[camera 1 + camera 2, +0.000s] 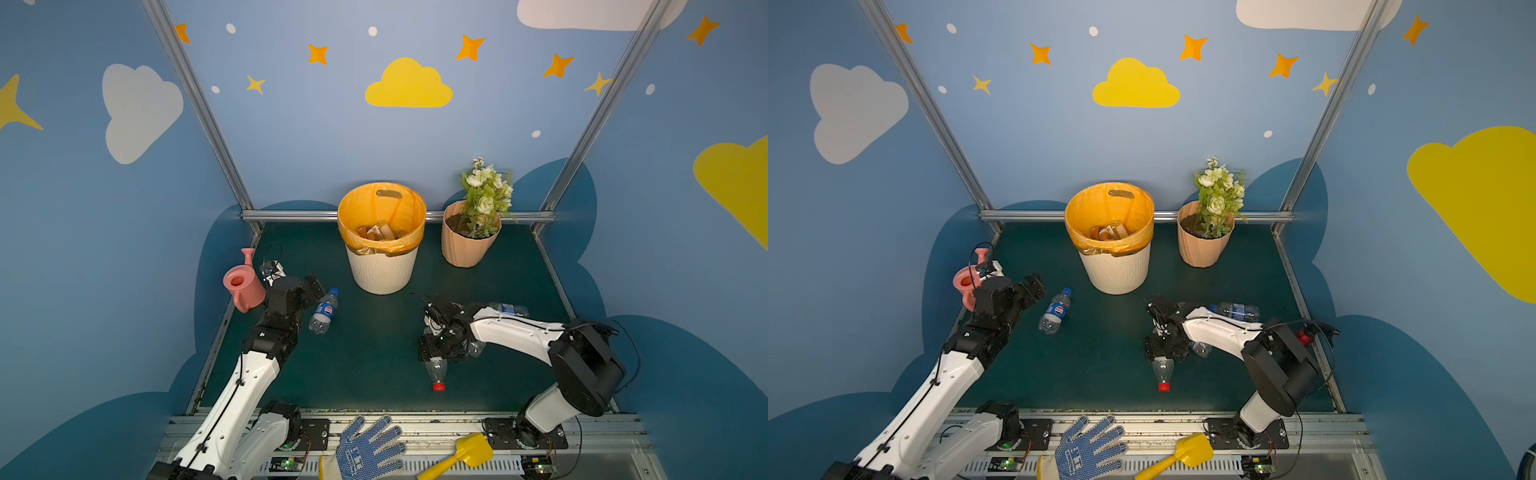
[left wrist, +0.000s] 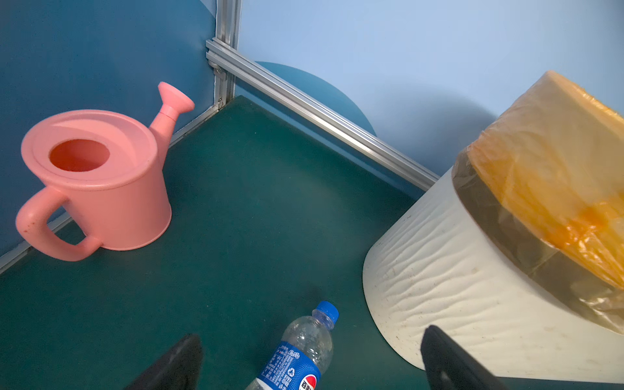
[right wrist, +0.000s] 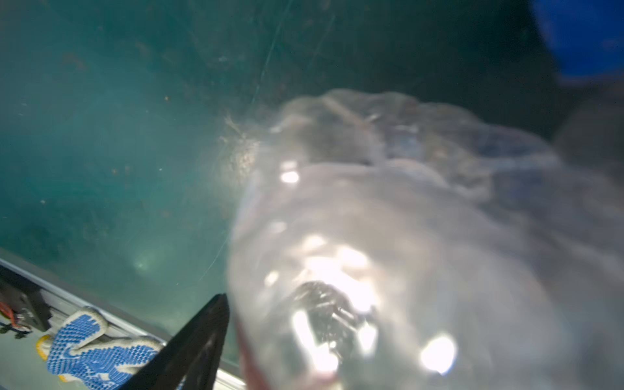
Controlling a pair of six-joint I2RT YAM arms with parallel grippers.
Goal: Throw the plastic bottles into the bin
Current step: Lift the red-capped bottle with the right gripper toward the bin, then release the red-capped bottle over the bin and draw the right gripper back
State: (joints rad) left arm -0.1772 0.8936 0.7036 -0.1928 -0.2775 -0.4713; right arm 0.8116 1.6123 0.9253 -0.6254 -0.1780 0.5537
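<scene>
Clear plastic fills the right wrist view: the red-capped bottle [image 3: 371,270] [image 1: 436,371] [image 1: 1163,371] lies so close under the camera that it blurs. One dark finger [image 3: 196,344] is just beside its wall and the other finger is hidden. In both top views the right gripper [image 1: 433,354] [image 1: 1160,351] sits low on the green mat [image 1: 365,357], over that bottle's body. The neck and red cap stick out toward the near edge. Whether the jaws have closed on it cannot be told. A crumpled clear bottle [image 1: 476,348] lies just beside this gripper, partly under the forearm, and a blue-labelled bottle [image 1: 512,309] lies on the far side of the arm, nearer the back. On the left, the left gripper [image 1: 314,287] [image 1: 1034,286] hangs with its jaws wide apart and holds nothing. Its two fingers [image 2: 175,364] show far apart at the edge of the left wrist view. The blue-capped bottle [image 2: 297,351] [image 1: 324,311] lies on its side on the mat just ahead of them, in line with the gap, its cap pointing toward the bin [image 1: 382,270]. The bin stands upright at the middle back of the mat, an orange bag folded over its rim. It is near the left gripper and farther from the right one. A pink watering can [image 1: 243,284] stands on the left gripper's other side, and a flowerpot [image 1: 467,245] stands just right of the bin.
</scene>
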